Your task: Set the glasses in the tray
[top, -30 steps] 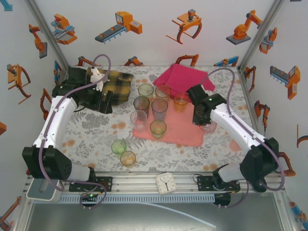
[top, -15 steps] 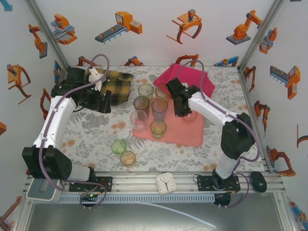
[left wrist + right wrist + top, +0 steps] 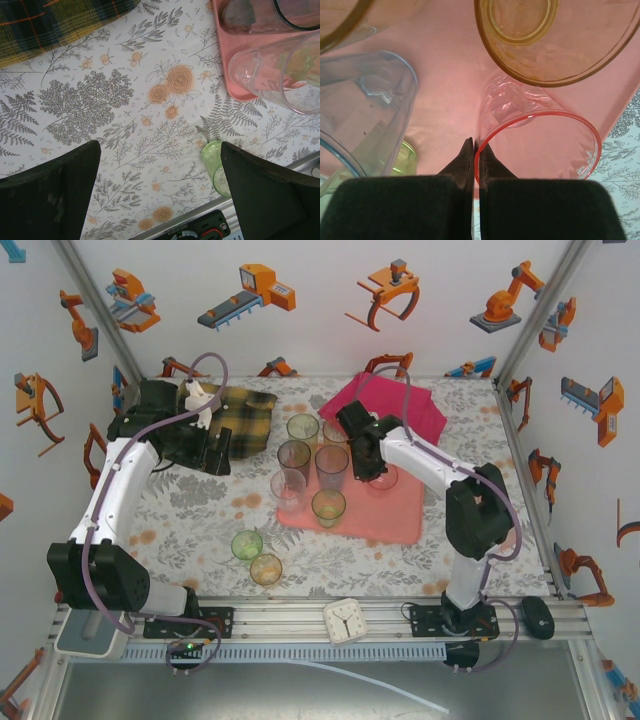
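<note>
The salmon-pink tray [image 3: 385, 522] lies mid-table with several glasses on it, among them a grey one [image 3: 294, 456] and a green one [image 3: 328, 506]. My right gripper [image 3: 366, 466] is shut on the rim of a pink glass [image 3: 383, 478] over the tray's far right part. In the right wrist view the fingertips [image 3: 468, 150] pinch its red rim [image 3: 540, 145] above the tray [image 3: 445, 100], with an amber glass [image 3: 555, 40] and a blue glass [image 3: 365, 105] close by. A green glass [image 3: 247, 544] and an amber glass [image 3: 266, 568] stand on the table. My left gripper [image 3: 215, 453] hangs open, holding nothing.
A yellow-black plaid cloth [image 3: 245, 415] lies at the back left and a magenta cloth [image 3: 385, 400] behind the tray. A white clock [image 3: 346, 620] rests on the front rail. In the left wrist view the tray corner [image 3: 222, 60], a clear glass [image 3: 280, 75] and the green glass [image 3: 212, 157] show.
My right arm has swung left, carrying the pink glass from beside the tray's right edge to over the tray. The left arm has not moved.
</note>
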Motion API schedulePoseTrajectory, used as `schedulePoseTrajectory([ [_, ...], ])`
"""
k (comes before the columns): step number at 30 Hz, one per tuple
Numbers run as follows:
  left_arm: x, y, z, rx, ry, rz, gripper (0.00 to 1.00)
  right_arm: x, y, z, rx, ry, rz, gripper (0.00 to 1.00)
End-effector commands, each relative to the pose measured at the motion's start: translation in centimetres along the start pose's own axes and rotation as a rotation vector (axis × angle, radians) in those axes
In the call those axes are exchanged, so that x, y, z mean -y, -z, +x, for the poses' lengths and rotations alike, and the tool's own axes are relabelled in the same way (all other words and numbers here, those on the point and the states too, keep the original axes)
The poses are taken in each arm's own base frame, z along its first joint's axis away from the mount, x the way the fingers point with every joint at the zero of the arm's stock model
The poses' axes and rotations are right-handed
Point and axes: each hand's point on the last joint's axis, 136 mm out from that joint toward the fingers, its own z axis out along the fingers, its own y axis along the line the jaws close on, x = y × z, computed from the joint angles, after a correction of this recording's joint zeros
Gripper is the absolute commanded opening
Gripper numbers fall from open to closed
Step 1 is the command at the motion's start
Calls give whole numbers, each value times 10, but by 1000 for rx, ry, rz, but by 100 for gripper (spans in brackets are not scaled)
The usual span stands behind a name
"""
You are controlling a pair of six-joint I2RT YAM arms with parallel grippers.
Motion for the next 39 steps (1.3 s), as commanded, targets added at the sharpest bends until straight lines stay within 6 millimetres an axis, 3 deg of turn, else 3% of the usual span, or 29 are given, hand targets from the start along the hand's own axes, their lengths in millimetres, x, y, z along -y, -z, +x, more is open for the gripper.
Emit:
schedulePoseTrajectory([
  [1,-1,2,-3,2,15,2,97,-13,4,-16,38,6,-39,0],
  [13,-1,2,-3,0,16,4,97,-21,-1,-15,22,15,-58,0],
  [27,1,2,-4,3,17,15,97,-17,22,-11,50,23,-43,0],
  [39,2,0,-5,1,17,25,97,-15,12,-2,22,27,-30,0],
])
